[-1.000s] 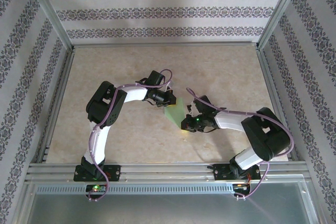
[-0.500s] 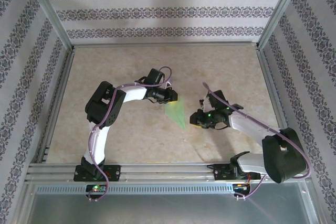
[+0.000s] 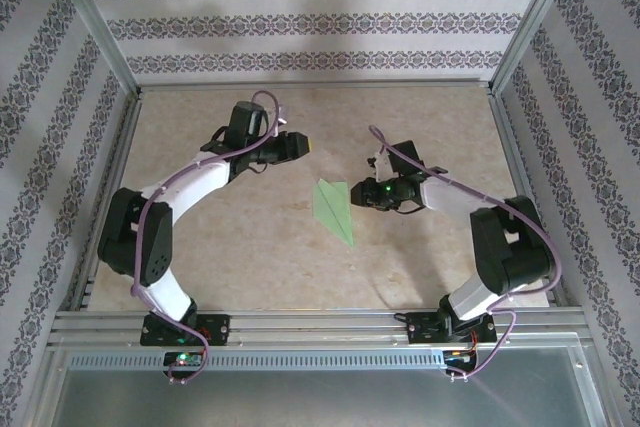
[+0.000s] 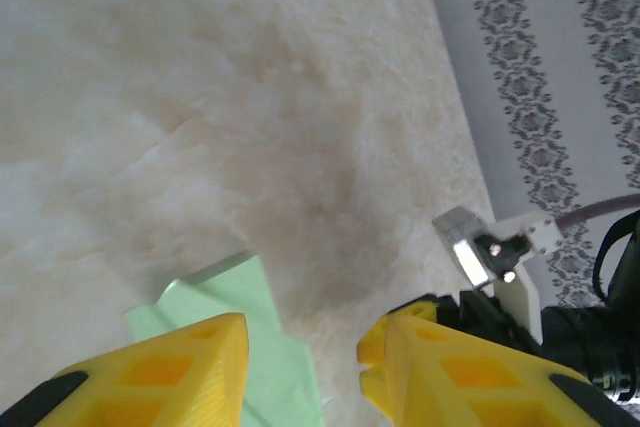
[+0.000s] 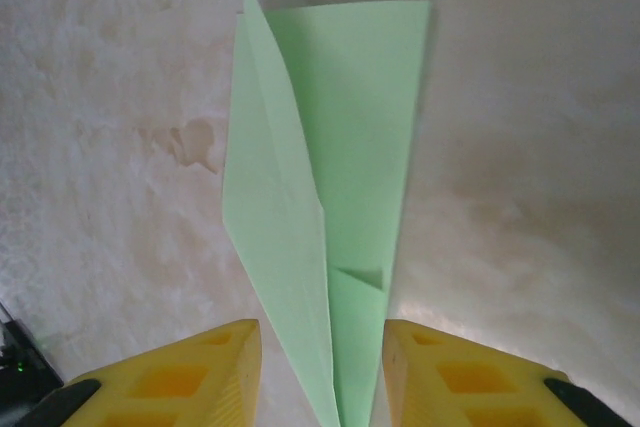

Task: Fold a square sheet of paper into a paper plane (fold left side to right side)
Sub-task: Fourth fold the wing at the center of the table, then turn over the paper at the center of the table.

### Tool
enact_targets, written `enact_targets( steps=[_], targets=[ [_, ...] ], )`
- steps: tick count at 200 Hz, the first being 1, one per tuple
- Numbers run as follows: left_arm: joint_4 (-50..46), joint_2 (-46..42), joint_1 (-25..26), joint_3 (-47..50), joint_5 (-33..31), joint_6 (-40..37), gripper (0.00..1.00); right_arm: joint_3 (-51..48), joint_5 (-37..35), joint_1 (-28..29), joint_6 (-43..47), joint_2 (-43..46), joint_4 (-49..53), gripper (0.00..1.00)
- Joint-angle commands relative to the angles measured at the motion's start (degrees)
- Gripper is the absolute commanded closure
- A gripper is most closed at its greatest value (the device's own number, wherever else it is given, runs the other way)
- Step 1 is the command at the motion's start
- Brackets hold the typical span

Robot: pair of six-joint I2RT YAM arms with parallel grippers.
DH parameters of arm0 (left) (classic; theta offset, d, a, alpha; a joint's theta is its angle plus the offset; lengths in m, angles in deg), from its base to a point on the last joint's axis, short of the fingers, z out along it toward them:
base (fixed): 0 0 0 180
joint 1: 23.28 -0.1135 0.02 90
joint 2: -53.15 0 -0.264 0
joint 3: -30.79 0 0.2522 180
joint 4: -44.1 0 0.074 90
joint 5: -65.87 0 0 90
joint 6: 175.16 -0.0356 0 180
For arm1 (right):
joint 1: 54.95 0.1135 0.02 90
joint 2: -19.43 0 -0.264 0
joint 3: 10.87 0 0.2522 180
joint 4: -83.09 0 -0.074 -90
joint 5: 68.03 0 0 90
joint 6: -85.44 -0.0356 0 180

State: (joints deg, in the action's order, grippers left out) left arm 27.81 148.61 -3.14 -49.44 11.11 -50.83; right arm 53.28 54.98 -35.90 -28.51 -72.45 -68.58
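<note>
Left gripper is recorded with fingers parted and empty, held over the table slightly left of and beyond the paper plane's far end; right gripper is likewise parted with nothing clamped, just beside the plane's right edge. The light green paper is noted lying free on the table between the two arms as a narrow dart, wide end far, point toward the bases, one flap apparently lifted slightly along the centre crease. Folding is judged not yet done, with release the step in hand; next, the arms are to be brought back over the paper to handle it again
</note>
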Motion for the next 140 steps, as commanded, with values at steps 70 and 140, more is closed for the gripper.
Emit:
enact_targets(
  steps=[70, 140],
  targets=[
    [0.41, -4.22, -0.74, 8.48, -4.02, 1.0, 0.58, 5.24, 3.07, 2.88, 3.56, -10.59, -1.52, 0.71],
    [3.89, -8.74, -3.07, 11.59, -4.35, 3.22, 0.47, 4.27, 3.96, 0.64, 3.45, -2.96, -1.79, 1.0]
  ],
)
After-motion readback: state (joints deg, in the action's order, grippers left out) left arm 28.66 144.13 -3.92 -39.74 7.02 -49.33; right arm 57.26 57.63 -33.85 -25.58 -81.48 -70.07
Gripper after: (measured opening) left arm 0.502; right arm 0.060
